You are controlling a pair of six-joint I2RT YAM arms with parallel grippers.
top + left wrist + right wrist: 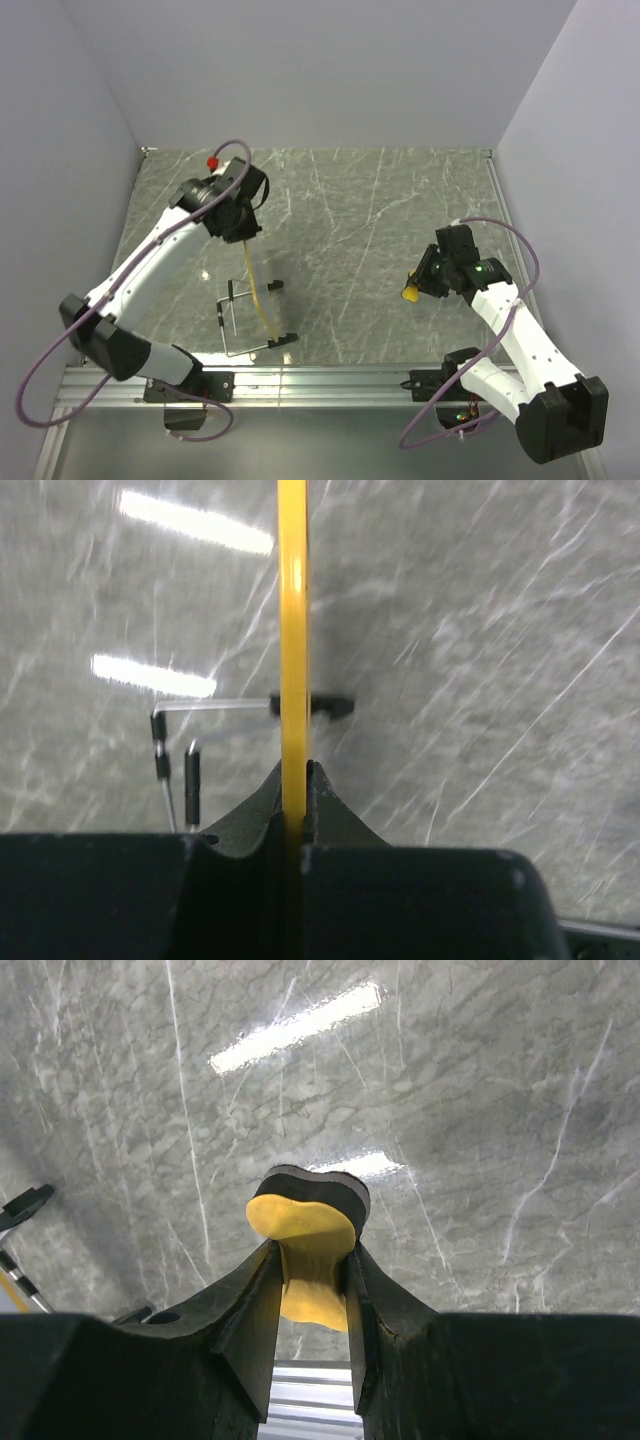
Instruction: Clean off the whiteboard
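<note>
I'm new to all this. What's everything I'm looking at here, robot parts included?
whiteboard: one, yellow-framed, seen edge-on, upright on the table, left of centre
eraser: one, yellow with a dark layer, right side, held above the table
wire frame: one, thin metal with black tips, beside the whiteboard
table: one, grey marble pattern
rail: one, silver, along the near edge
arms: two, white and black, mounted on the rail
left hand: black, shut on the whiteboard's edge
right hand: black, shut on the eraser

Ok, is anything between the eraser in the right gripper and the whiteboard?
Nothing visible. Only bare table lies between the right gripper, shut on the eraser, and the whiteboard, which the left gripper grips by its top edge.
</note>
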